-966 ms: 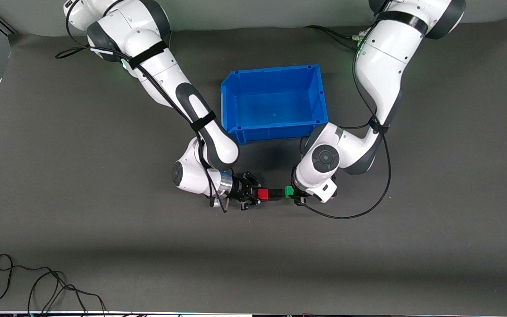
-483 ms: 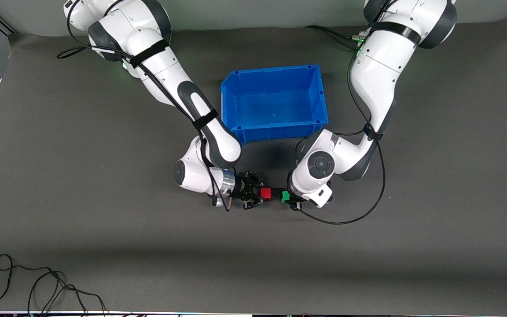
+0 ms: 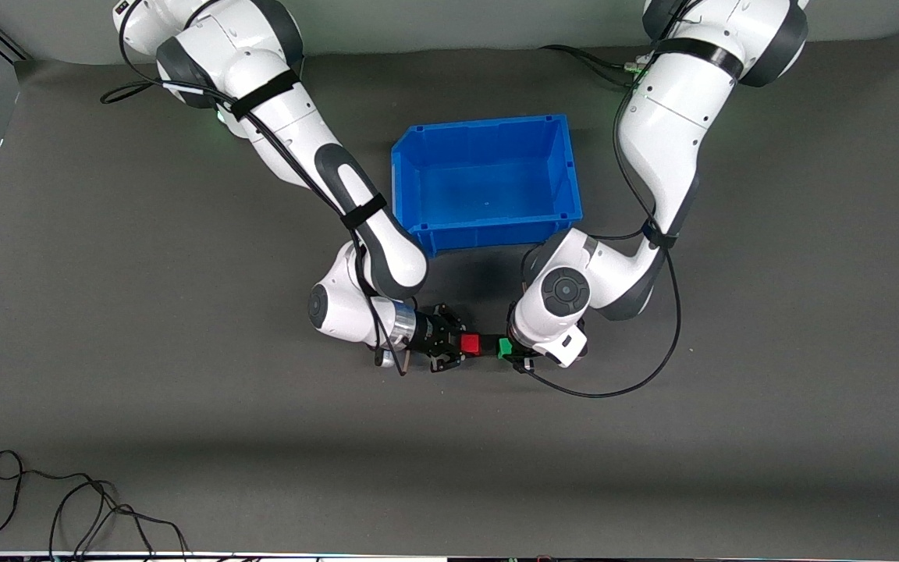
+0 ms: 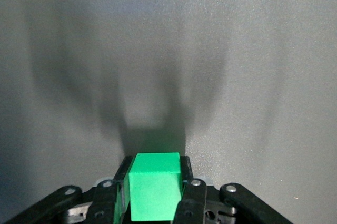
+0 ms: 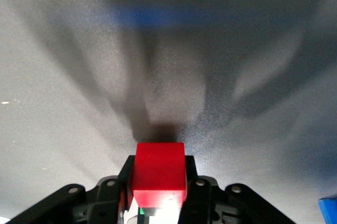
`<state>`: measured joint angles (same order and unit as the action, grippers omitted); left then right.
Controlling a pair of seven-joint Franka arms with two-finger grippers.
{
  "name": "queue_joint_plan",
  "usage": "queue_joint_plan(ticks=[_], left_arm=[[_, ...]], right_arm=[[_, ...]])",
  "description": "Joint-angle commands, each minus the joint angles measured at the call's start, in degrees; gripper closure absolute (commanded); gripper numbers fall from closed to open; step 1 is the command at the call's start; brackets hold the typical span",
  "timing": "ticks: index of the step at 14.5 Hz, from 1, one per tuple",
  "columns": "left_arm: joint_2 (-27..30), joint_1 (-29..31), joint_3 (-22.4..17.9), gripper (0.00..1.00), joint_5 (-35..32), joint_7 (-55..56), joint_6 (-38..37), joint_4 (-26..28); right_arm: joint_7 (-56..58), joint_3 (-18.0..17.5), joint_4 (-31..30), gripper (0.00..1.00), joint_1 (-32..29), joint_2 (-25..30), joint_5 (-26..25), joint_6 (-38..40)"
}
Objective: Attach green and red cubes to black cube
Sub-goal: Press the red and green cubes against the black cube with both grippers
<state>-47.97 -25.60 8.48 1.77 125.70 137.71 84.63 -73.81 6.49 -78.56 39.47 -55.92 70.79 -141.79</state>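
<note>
My right gripper point(image 3: 465, 344) is shut on the red cube point(image 3: 470, 344), which lies level over the dark mat. My left gripper point(image 3: 509, 349) is shut on the green cube point(image 3: 505, 347) and faces the right one. The black cube point(image 3: 489, 345) shows as a short dark block in line between the two coloured cubes, close against both; I cannot tell whether they touch. In the left wrist view the green cube point(image 4: 155, 187) fills the gap between the fingers point(image 4: 190, 192). In the right wrist view the red cube point(image 5: 159, 174) is pinched the same way, and the black cube is hidden.
A blue bin point(image 3: 488, 228) with nothing in it stands on the mat between the two arms, farther from the front camera than the cubes. A loose black cable point(image 3: 67, 507) lies near the table edge closest to the front camera, at the right arm's end.
My left gripper has carried the green cube toward the red cube, closing the gap around the black cube. The right gripper has barely moved.
</note>
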Motion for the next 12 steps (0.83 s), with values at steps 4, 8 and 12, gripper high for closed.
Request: queue_joint_plan(ticks=[4,8,12], left_arm=[[0.1,-2.4,-0.6,1.00,-0.2,2.1,-2.1,-1.8],[0.0,-2.4,-0.5,0.56,-2.6,1.7,-1.9,-1.8],[-0.2,-2.4,-0.5,0.00,-3.7,2.2,-1.8,-1.8]], right_arm=[[-1.5,0.3,2.3,0.51,1.0,-1.0,0.8,-0.5],[-1.5,0.3,2.4,0.01,1.0,-1.0,1.0,-0.5],[-1.5,0.3,2.5,0.01,0.9,-1.0,1.1,-0.5]])
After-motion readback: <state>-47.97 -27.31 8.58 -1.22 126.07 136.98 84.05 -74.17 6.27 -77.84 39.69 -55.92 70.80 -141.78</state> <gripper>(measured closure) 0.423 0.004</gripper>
